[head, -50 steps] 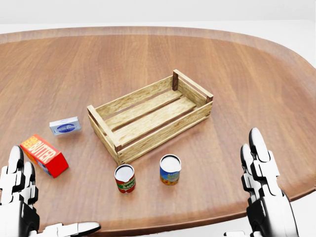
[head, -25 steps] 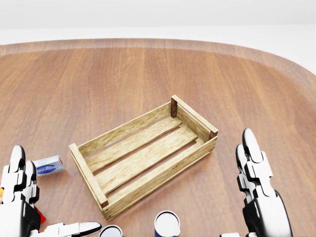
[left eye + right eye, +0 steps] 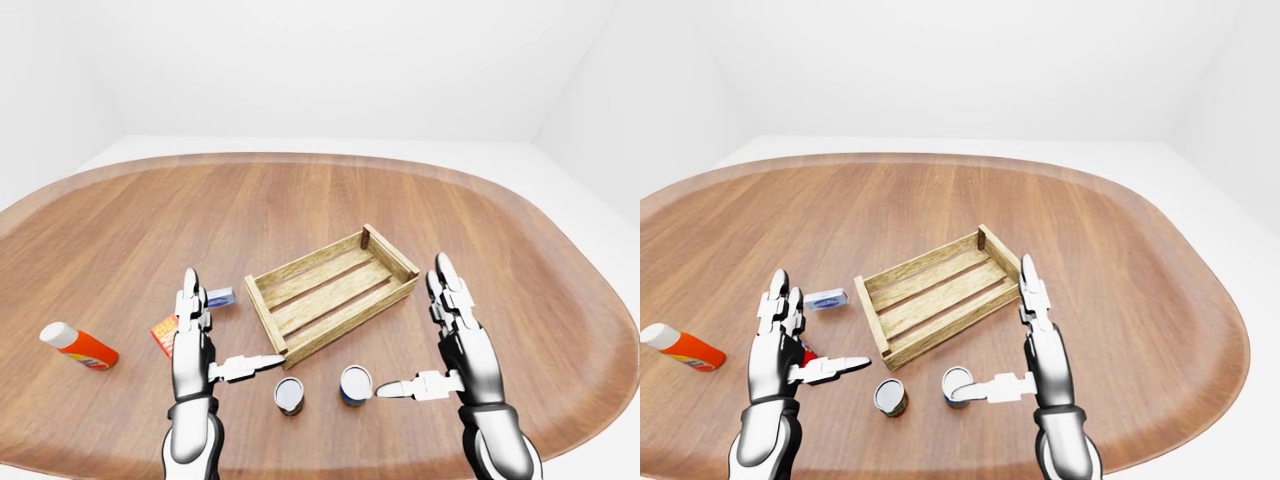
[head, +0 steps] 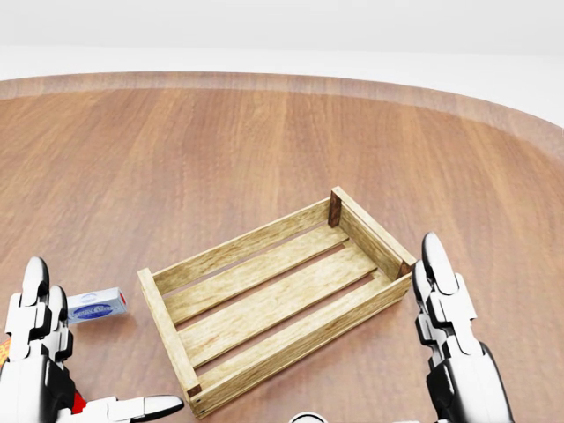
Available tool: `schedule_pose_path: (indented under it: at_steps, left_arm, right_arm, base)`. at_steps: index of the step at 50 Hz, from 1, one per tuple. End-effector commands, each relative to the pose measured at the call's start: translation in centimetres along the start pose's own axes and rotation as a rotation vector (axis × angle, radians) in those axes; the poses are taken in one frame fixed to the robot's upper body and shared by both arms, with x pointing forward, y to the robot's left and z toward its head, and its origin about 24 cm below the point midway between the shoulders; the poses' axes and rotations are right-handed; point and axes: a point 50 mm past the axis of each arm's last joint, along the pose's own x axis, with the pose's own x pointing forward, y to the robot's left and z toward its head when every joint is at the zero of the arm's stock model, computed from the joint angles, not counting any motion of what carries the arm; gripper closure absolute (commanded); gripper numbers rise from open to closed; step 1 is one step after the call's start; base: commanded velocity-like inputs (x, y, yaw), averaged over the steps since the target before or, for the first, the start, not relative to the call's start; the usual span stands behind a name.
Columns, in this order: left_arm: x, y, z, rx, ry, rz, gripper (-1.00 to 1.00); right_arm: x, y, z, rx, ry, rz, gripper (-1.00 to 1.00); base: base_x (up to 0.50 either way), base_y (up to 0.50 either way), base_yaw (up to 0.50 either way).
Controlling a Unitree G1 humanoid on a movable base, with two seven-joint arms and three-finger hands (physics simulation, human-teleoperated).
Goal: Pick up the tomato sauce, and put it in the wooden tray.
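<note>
The wooden table [image 3: 120, 220] carries the wooden tray [image 3: 332, 291] (nothing lies inside it). Both hands hover over the table with fingers spread wide, the left hand [image 3: 192, 338] and the right hand [image 3: 458, 335], holding nothing. Between them stand 2 cans: the tomato sauce [image 3: 289, 395] and a blue can [image 3: 354, 384].

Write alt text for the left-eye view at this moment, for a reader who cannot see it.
Two open white robot hands, the left hand and right hand, hover over a wooden table, flanking two upright cans just below an empty wooden tray. An orange bottle lies at far left; a small blue box and a red box sit beside the left hand.
</note>
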Motion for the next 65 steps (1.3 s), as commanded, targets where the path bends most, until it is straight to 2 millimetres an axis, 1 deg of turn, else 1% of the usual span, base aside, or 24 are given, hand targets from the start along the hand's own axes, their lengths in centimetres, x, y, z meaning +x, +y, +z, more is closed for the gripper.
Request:
schedule_pose_path:
  at_steps: [1, 18, 25, 35, 43, 48, 51, 52, 55, 58, 59, 60, 61, 62, 63, 64, 65]
  left_arm:
    - [-0.1, 0.0, 0.0, 0.003, 0.003, -0.003, -1.0]
    - [0.0, -0.3, 0.0, 0.008, 0.0, -0.007, -1.0]
    - [-0.1, -0.3, 0.0, 0.009, 0.001, -0.007, -1.0]
    - [0.0, -0.3, 0.0, 0.013, 0.001, -0.008, -1.0]
    - [-0.1, -0.4, 0.0, 0.015, 0.001, -0.01, -1.0]
    - [0.0, -0.4, 0.0, 0.018, 0.001, -0.011, -1.0]
    - [-0.1, -0.6, -0.2, 0.065, 0.001, -0.014, -1.0]
    - [-0.3, -0.7, -0.3, 0.119, 0.003, -0.003, -1.0]
    - [-0.7, -0.6, -0.5, 0.204, 0.005, 0.013, -1.0]
    - [-1.0, -0.1, -0.2, 0.301, -0.016, 0.052, -1.0]
    - [-1.2, 0.0, 0.3, 0.335, -0.037, 0.055, -1.0]
    - [-1.5, 0.1, 1.2, 0.387, -0.075, 0.068, -1.0]
    - [-1.5, 0.1, 1.2, 0.39, -0.077, 0.069, -1.0]
    - [-2.0, 0.3, 2.2, 0.443, -0.115, 0.086, -1.0]
    - [-2.0, 0.3, 2.2, 0.446, -0.117, 0.087, -1.0]
    - [-2.3, 1.0, 3.5, 0.446, -0.147, 0.186, -1.0]
    - [-2.4, 1.2, 3.7, 0.464, -0.147, 0.207, -1.0]
  right_arm:
    - [0.0, 0.1, -0.1, -0.002, 0.003, 0.006, -1.0]
    - [0.1, -0.2, -0.3, -0.018, 0.01, -0.026, -1.0]
    - [0.0, 0.0, -0.2, 0.011, 0.008, 0.008, -1.0]
    - [-0.1, -0.1, -0.2, 0.008, 0.011, 0.002, -1.0]
    - [0.2, -0.2, -0.2, -0.003, 0.006, -0.017, -1.0]
    - [-0.1, 0.0, -0.1, -0.007, 0.009, -0.015, -1.0]
    - [-0.1, 0.0, -0.2, -0.014, 0.01, -0.013, -1.0]
    - [0.1, -0.1, -0.2, -0.011, 0.007, -0.016, -1.0]
    - [0.1, -0.2, -0.2, -0.008, 0.005, -0.021, -1.0]
    - [0.3, -0.2, -0.3, -0.008, 0.004, -0.022, -1.0]
    - [0.3, -0.2, -0.3, -0.01, 0.004, -0.023, -1.0]
    - [0.4, -0.1, -0.3, -0.013, 0.004, -0.022, -1.0]
    - [0.4, -0.1, -0.3, -0.013, 0.004, -0.022, -1.0]
    - [0.4, 0.0, -0.3, -0.015, 0.005, -0.02, -1.0]
    - [0.4, 0.0, -0.3, -0.015, 0.005, -0.02, -1.0]
    - [0.4, -0.1, -0.3, -0.015, 0.005, -0.019, -1.0]
    - [0.4, -0.1, -0.3, -0.013, 0.005, -0.019, -1.0]
  base:
    - [0.5, 0.0, 0.0]
    - [0.5, 0.0, 0.0]
    - [0.1, -0.03, 0.0]
    - [0.28, -0.46, 0.0]
    - [0.24, -0.07, 0.0]
    - [0.21, -0.04, 0.0]
    - [0.21, -0.03, 0.0]
    - [0.21, -0.04, 0.0]
    - [0.21, -0.03, 0.0]
    - [0.21, -0.03, 0.0]
    - [0.21, -0.04, 0.0]
    - [0.21, -0.03, 0.0]
    - [0.21, -0.03, 0.0]
    - [0.21, -0.03, 0.0]
    - [0.21, -0.03, 0.0]
    - [0.21, -0.04, 0.0]
    - [0.2, -0.03, 0.0]
